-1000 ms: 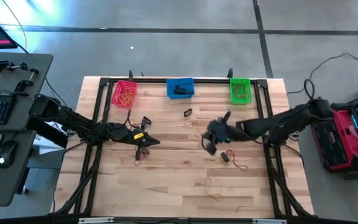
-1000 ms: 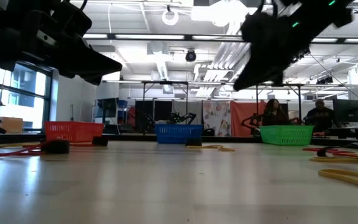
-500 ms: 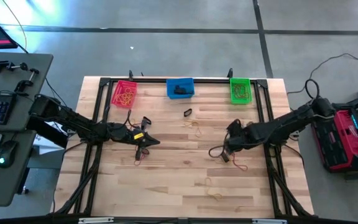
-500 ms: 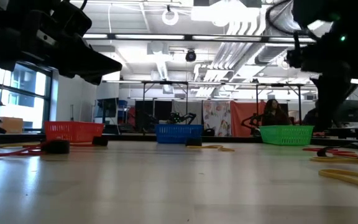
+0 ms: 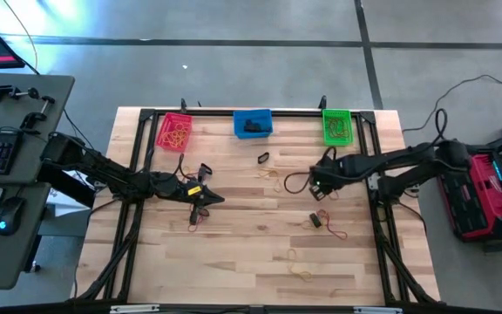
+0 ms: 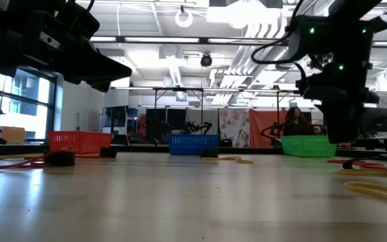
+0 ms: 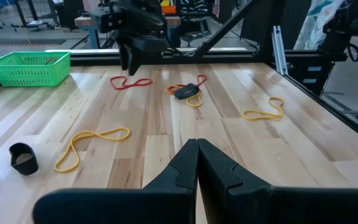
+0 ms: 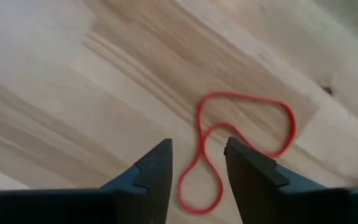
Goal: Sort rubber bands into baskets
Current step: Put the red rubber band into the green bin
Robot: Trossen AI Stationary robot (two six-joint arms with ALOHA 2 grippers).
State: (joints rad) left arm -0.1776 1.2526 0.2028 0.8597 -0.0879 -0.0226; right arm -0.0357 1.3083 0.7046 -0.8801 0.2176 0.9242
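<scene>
Hovering with jaws parted and empty, the right pincer [image 8: 196, 165] is straddling a thin, limp, featherlight red rubber band [image 8: 241, 140] lying flat on the worktop [image 8: 73, 93], best pinched across one strand.

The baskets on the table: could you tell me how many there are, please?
3, in a row along the table's far edge: the red-pink basket toward the left arm's side, the blue basket in the middle, the green basket toward the right arm's side. None appears hidden.
</scene>
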